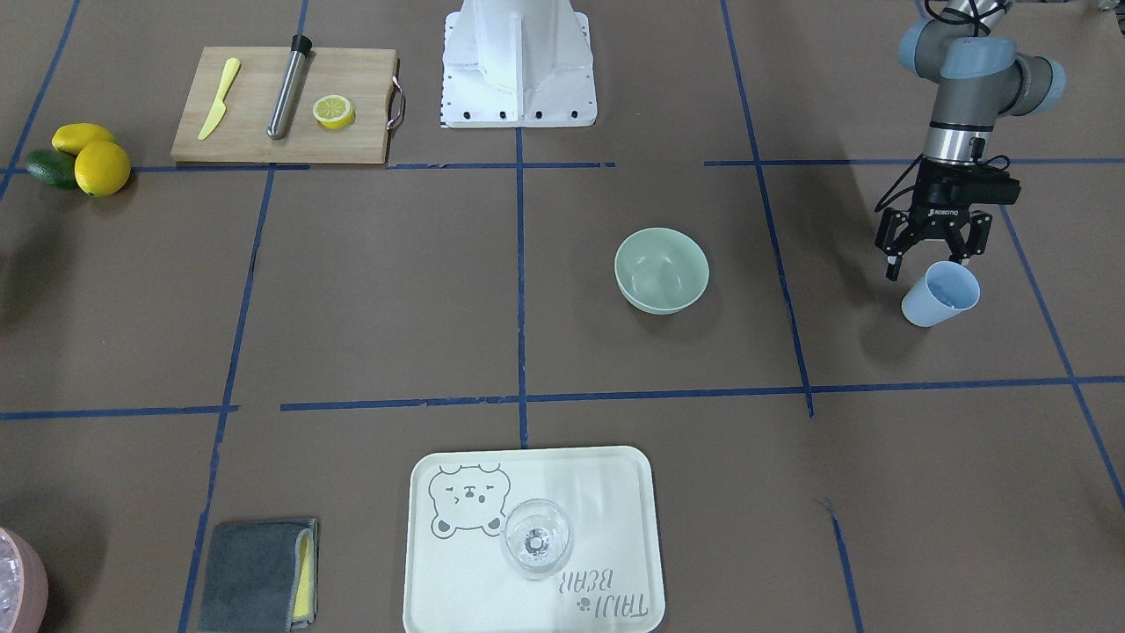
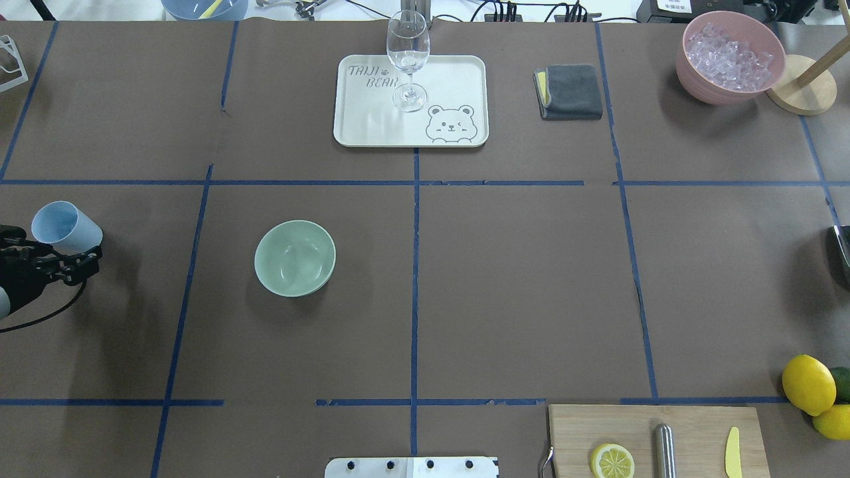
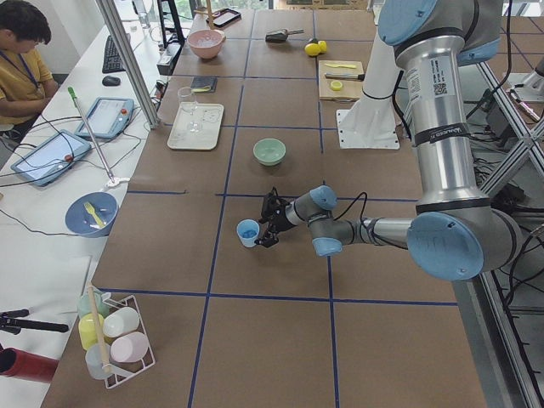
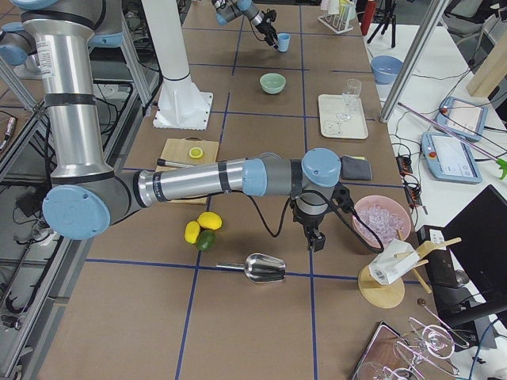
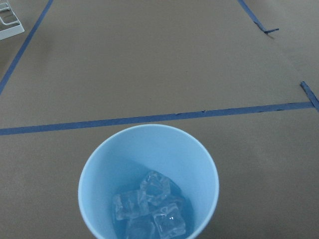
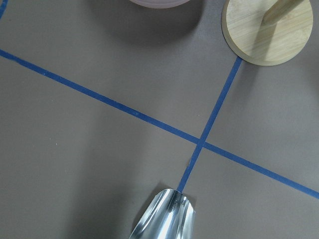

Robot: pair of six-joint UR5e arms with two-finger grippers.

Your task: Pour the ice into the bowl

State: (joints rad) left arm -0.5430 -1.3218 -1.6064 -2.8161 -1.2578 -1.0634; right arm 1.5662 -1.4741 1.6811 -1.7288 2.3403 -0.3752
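Far left in the overhead view, the left gripper [image 2: 66, 255] pinches the pale blue cup [image 2: 65, 226] by its wall, tilted — and down inside sits the ice [image 5: 149, 211], a few clear, glassy cubes clumped at the bottom. Moving right, the bowl [image 2: 295, 257] stands upright on the brown table [image 2: 518, 279], mint-green, matte, well apart from the cup. Farther right, the right gripper [image 4: 315, 237] hangs over the metal scoop [image 4: 265, 268] — its fingers are spread wide.

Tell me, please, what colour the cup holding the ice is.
Light blue cup; the left wrist view shows it best.
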